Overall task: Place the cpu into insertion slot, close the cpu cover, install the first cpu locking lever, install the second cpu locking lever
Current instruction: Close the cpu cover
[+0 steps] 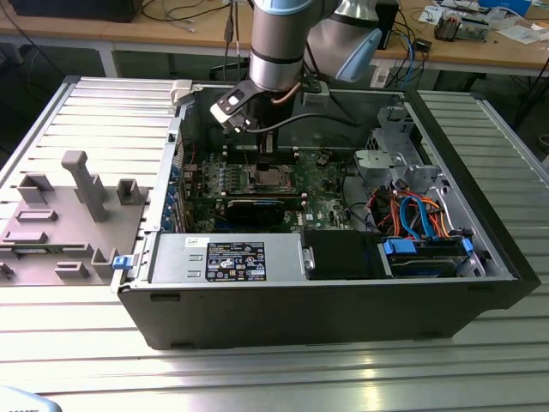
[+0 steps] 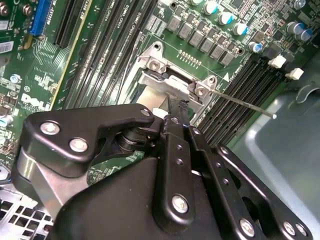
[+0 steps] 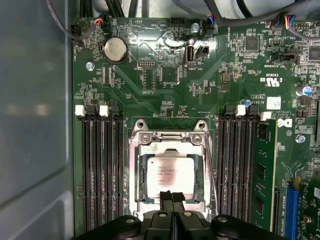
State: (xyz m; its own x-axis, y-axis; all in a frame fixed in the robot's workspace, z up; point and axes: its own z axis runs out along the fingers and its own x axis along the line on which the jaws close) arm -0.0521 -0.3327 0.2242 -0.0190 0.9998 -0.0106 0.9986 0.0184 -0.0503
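At the middle of the green motherboard (image 3: 165, 75), inside the open computer case (image 1: 326, 318), the cpu (image 3: 170, 172) sits flat in the insertion slot (image 3: 142, 180), its pale metal top facing up. In the first wrist view the cpu cover (image 3: 170, 146) lies down around the chip, so the chip shows through the frame's open middle. The cover's hinged end points toward the edge of the board where the round coin battery (image 3: 115, 49) sits.

The gripper (image 3: 172, 196) hangs over the opposite end of the cover, at the cpu's near edge. Its two black fingers (image 3: 167, 200) are pressed together with nothing visible between them. Whether the tips touch the cover I cannot tell. In the second wrist view the gripper (image 2: 180, 106) points down at the same end of the socket.

A thin metal lever (image 3: 211, 170) runs along one side of the socket. In the second wrist view the lever (image 2: 242, 104) angles out over the black memory slots (image 2: 235, 95).

In the exterior view the arm (image 1: 276, 43) reaches down into the case from the far wall. The case rests on a ribbed metal table (image 1: 257, 378), near a grey fixture plate (image 1: 69, 206) toward the table's edge on the exterior view's left.
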